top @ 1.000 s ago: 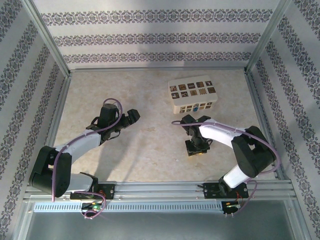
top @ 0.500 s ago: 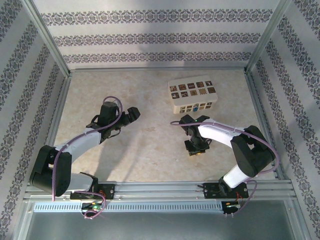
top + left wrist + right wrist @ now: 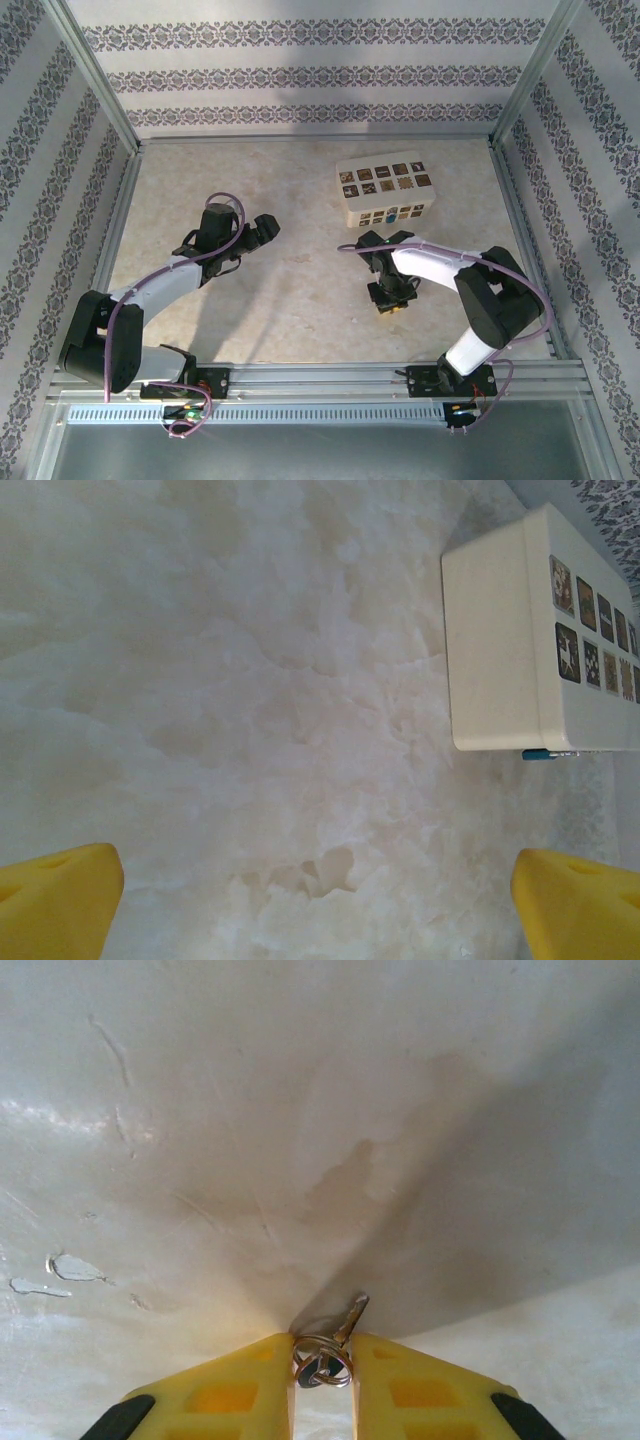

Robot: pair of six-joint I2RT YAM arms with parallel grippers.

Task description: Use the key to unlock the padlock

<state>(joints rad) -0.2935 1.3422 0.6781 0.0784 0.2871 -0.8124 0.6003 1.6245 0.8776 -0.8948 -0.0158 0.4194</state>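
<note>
A small silver metal key on its wire ring [image 3: 341, 1322] lies on the pale marbled tabletop [image 3: 300, 1110], in front of the right arm. It is pinched by the nearly closed yellow jaws of the right gripper [image 3: 322, 1352], apparently for lifting. The left gripper [image 3: 320, 905], spread wide and empty, hovers near a cream picture-covered box [image 3: 500, 650], seemingly held in reserve.

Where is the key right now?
In the right wrist view the key rests against the table, squeezed between the right gripper's yellow fingers. From above, that spot is right of middle, just nearer than the white box.
</note>
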